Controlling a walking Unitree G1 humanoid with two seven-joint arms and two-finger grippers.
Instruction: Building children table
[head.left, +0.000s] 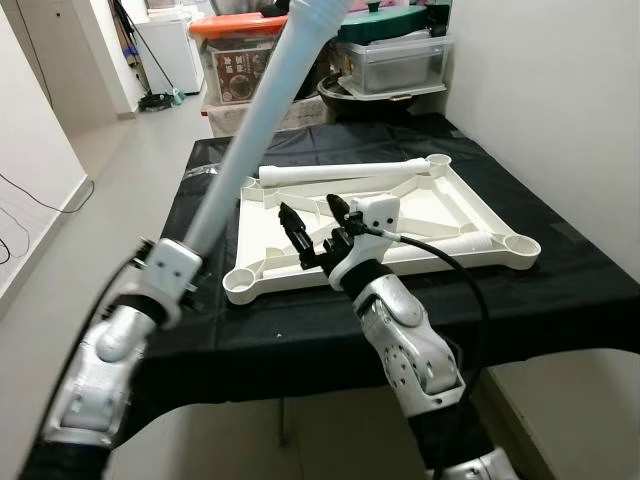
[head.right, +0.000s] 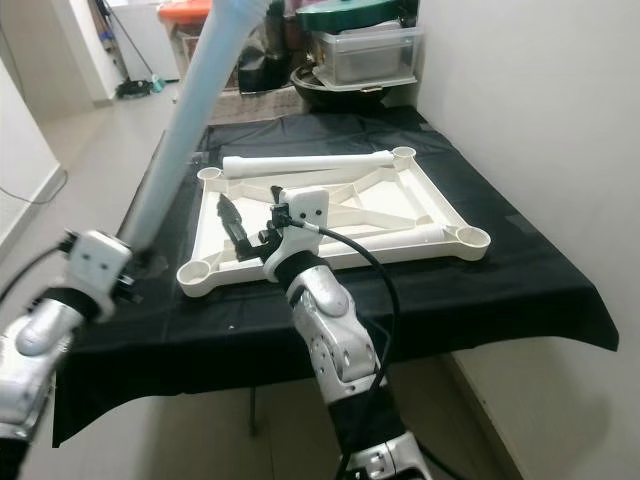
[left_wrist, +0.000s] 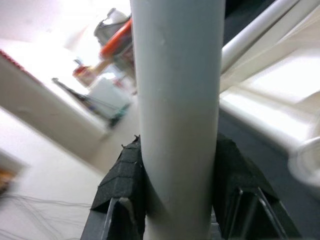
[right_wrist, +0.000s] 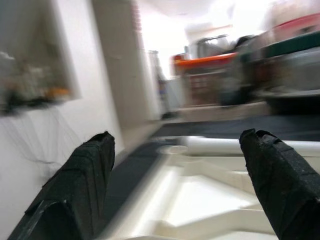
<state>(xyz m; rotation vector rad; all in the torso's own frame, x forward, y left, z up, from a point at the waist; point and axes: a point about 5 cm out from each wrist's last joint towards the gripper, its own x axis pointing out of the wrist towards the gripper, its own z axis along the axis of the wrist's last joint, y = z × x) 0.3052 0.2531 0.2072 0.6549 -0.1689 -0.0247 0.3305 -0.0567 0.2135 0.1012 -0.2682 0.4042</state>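
A white children's tabletop (head.left: 455, 205) lies upside down on the black-covered table, with round leg sockets at its corners. One white leg tube (head.left: 350, 172) rests across its far side. My left gripper (head.left: 180, 262) is shut on a second pale leg tube (head.left: 265, 105), which slants up and away past the top of the view; in the left wrist view the tube (left_wrist: 177, 110) sits between the fingers (left_wrist: 122, 185). My right gripper (head.left: 312, 222) hovers open above the tabletop's near-left part, with nothing between its fingers (right_wrist: 80, 185).
The black cloth (head.left: 560, 300) covers the table to its edges. A white wall (head.left: 560, 90) runs along the right. Plastic storage bins (head.left: 395, 55) and boxes are stacked behind the table. Open floor (head.left: 110, 150) lies to the left.
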